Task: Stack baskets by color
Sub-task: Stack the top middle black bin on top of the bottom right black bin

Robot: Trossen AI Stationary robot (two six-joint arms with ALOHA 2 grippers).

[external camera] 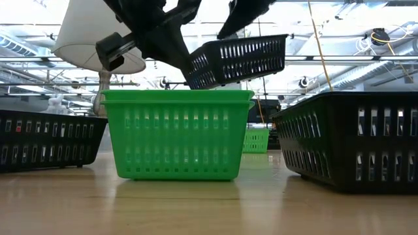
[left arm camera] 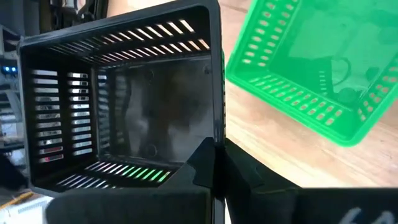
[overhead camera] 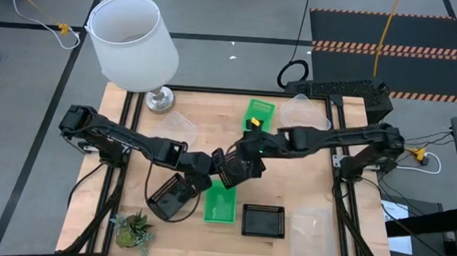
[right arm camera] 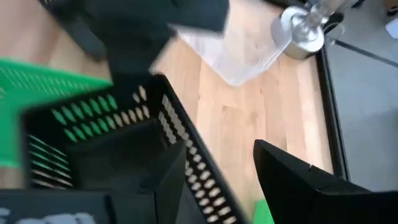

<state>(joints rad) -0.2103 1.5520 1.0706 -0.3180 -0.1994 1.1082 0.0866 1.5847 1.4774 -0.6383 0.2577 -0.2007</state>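
Observation:
A black basket (external camera: pixel 238 59) hangs tilted in the air above a green basket (external camera: pixel 177 134) that rests on its base on the table. My left gripper (left arm camera: pixel 216 152) is shut on the black basket's rim; in the high view it (overhead camera: pixel 210 168) comes in from the left. My right gripper (right arm camera: pixel 230 168) is open, with one finger inside the same basket (right arm camera: pixel 93 149) and one outside a slotted wall. In the high view, it (overhead camera: pixel 238 162) reaches in from the right. My left gripper pinches the top edge of one of the black basket's side walls (left arm camera: pixel 215 134), one finger inside and one outside. It comes slanting down from the table's left. The basket is lifted clear and tilted. My right gripper straddles a slotted wall (right arm camera: pixel 186 155); whether it touches I cannot tell.
Two more black baskets (overhead camera: pixel 168 197) (overhead camera: pixel 264 221) flank the green one (overhead camera: pixel 220 205). Another green basket (overhead camera: pixel 259 114) and clear ones (overhead camera: pixel 305 110) (overhead camera: pixel 179 125) (overhead camera: pixel 315 232) lie around. A white lamp (overhead camera: pixel 130 43) stands far left, a potted plant (overhead camera: pixel 132 229) near left.

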